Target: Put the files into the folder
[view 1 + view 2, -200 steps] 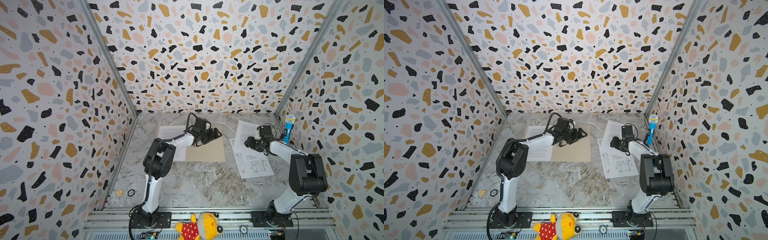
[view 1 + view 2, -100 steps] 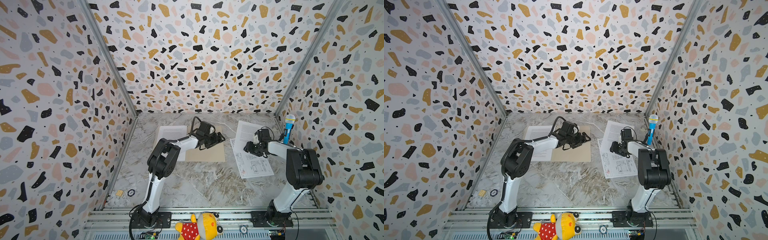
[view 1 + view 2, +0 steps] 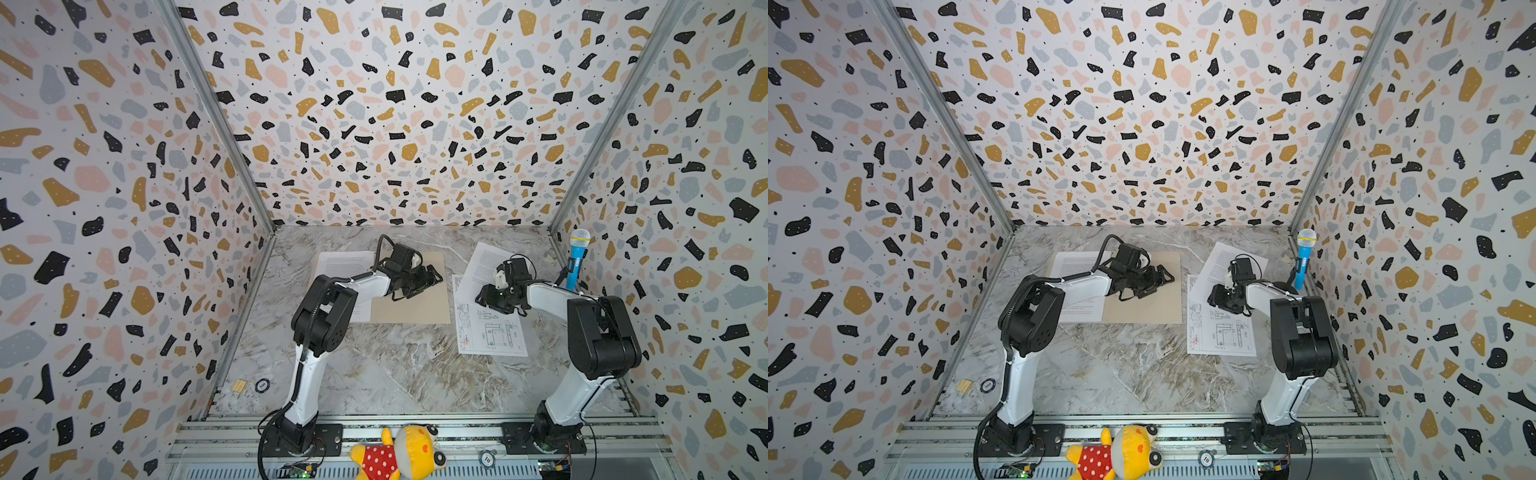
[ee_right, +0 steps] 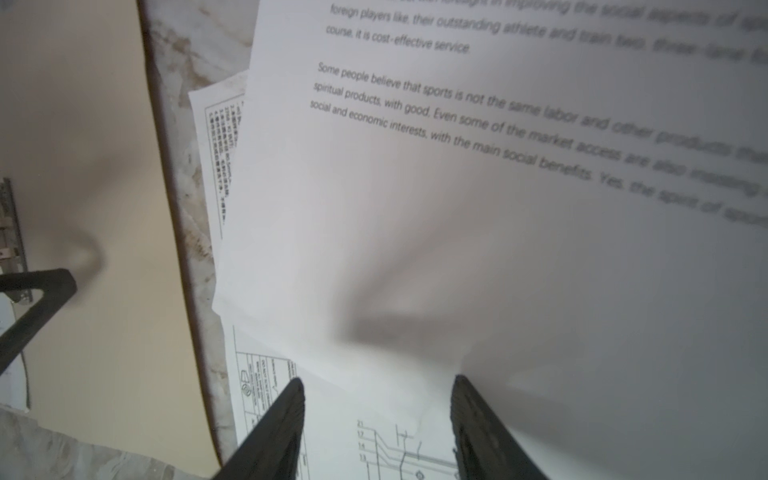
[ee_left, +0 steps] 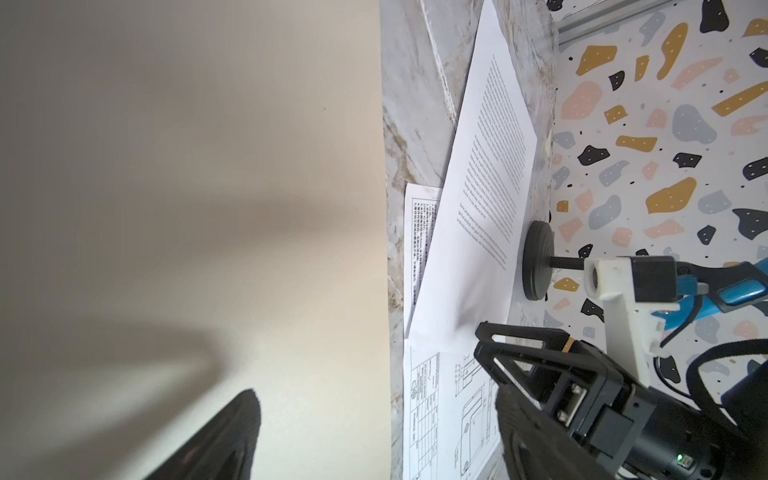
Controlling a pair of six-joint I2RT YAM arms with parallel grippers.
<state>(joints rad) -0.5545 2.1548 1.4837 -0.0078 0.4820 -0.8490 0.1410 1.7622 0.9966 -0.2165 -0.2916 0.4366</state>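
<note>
The left pincer [image 3: 430, 277] hovers low over the folder [image 3: 411, 309], spread wide and empty, probably to pin it flat on the bench [image 3: 374, 374]. The right pincer [image 4: 377, 379] is released and grips nothing. Its jaws straddle the text sheet's [image 4: 457, 187] edge over the drawing [image 4: 374, 444], seemingly to pinch it up. A third sheet [image 3: 343, 266] lies to the left of the left pincer.

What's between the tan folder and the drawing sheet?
Just bare marble table separates folder and drawing sheet, clearest in the left wrist view.
</note>
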